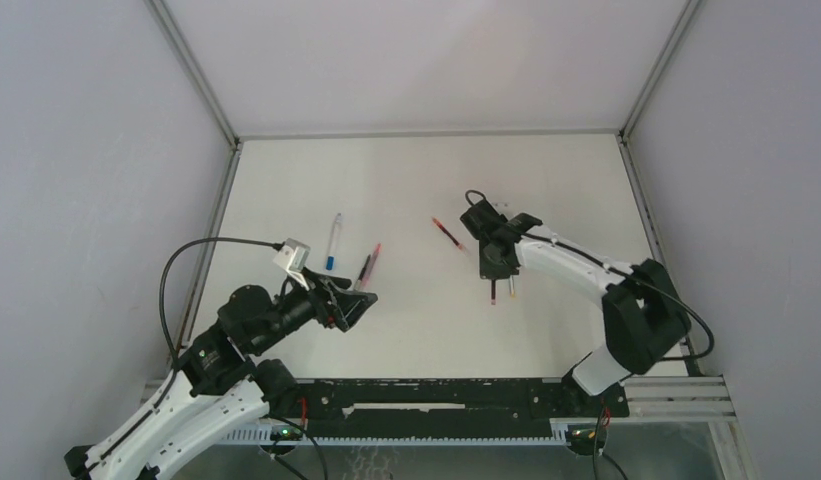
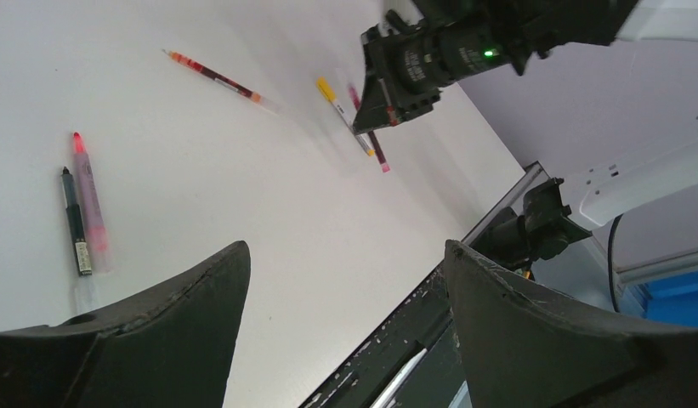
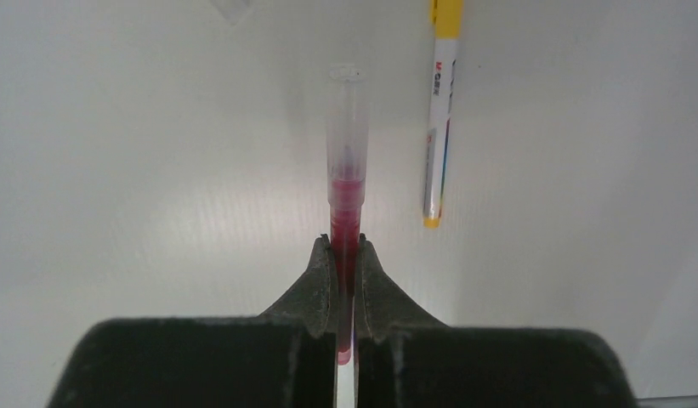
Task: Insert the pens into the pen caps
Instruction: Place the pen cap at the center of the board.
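Red pen (image 3: pixel 346 212) over white table (image 1: pixel 406 180), pale grey walls (image 1: pixel 86 150) on three sides. Right claw (image 3: pixel 346 255) pinching its red barrel, clear end sticking out ahead; yellow pen (image 3: pixel 439 119) just beside. Left claw (image 2: pixel 345 255) spread wide, well apart.

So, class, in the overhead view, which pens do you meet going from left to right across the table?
blue pen → black pen → pink pen → red pen → dark-red pen, gripped by the right claw → yellow pen
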